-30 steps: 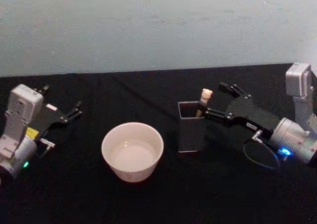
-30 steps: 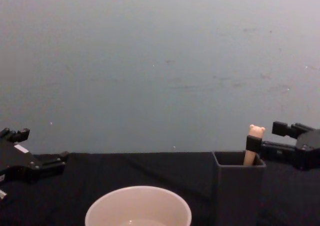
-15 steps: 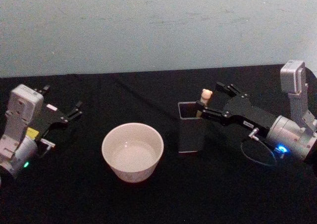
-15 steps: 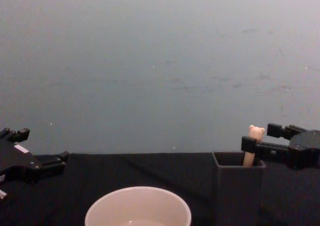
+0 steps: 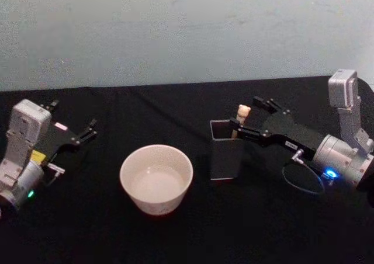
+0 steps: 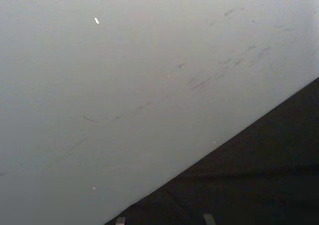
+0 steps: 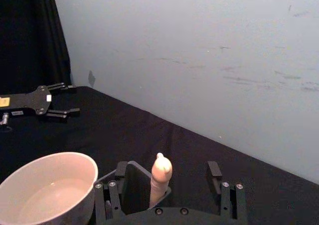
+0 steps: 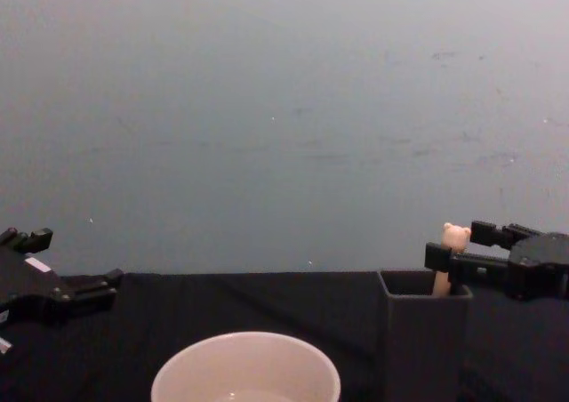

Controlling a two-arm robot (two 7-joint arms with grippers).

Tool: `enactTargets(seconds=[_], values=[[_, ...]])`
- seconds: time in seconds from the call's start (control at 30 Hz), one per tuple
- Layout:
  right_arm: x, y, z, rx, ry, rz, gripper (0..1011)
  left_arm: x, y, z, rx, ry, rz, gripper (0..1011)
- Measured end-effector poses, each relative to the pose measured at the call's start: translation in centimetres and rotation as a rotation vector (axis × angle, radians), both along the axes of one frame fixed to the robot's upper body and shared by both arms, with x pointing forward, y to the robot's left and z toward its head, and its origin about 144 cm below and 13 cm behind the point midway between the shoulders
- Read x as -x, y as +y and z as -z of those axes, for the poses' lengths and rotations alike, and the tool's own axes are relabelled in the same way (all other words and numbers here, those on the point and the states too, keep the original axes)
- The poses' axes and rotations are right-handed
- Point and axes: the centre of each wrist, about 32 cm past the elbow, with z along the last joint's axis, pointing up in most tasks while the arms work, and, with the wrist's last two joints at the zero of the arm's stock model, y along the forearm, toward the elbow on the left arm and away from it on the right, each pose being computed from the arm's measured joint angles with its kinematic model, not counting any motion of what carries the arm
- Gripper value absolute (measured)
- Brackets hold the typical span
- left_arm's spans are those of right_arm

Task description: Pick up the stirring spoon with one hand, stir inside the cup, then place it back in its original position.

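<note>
Fingers [image 7: 214,171]: those of the right gripper [image 5: 248,117] were held wide apart, one set on each side of the cream handle, and no contact with it was seen.
Stirring spoon [image 7: 160,175]: it was stood upright in the dark holder [image 5: 227,156], with the bear head and a short length of handle above the rim. The bowl was hidden inside.
Cup [image 5: 155,201]: it was set on the black counter [image 5: 175,109], just beside the holder on the robot's left, and was not touched by anything.
Left gripper [image 5: 73,114]: it was parked at the counter's left edge, well apart from the cup, with its fingers spread.
Step in hand: the closing on the handle was judged to be next, the straddle having been reached.
Height of grip: in the chest view the near finger appeared to cross the handle just under the bear head, though this could not be told for certain.
Doing it well: the handle should be centred between the fingers before they are closed, so it is not pushed against the holder wall.
Lift: a straight upward pull was judged best, until the bowl is clear of the rim.
</note>
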Motion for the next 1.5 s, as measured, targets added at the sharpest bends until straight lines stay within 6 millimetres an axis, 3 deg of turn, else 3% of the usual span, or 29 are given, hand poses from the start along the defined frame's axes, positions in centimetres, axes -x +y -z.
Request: enactTargets(seconds=[0.77,1.0,1.5], values=[[-0.03,-0.03,-0.03,0.001,-0.001,0.0,1002,0.0,0.0,0.0,0.0,0.0,0.0,1001],[-0.02,-0.03,-0.04,0.001,-0.002,0.0,874,0.0,0.0,0.0,0.0,0.0,0.0,1001],[-0.01,-0.03,-0.03,0.001,-0.002,0.0,390,0.0,0.0,0.0,0.0,0.0,0.0,1001]])
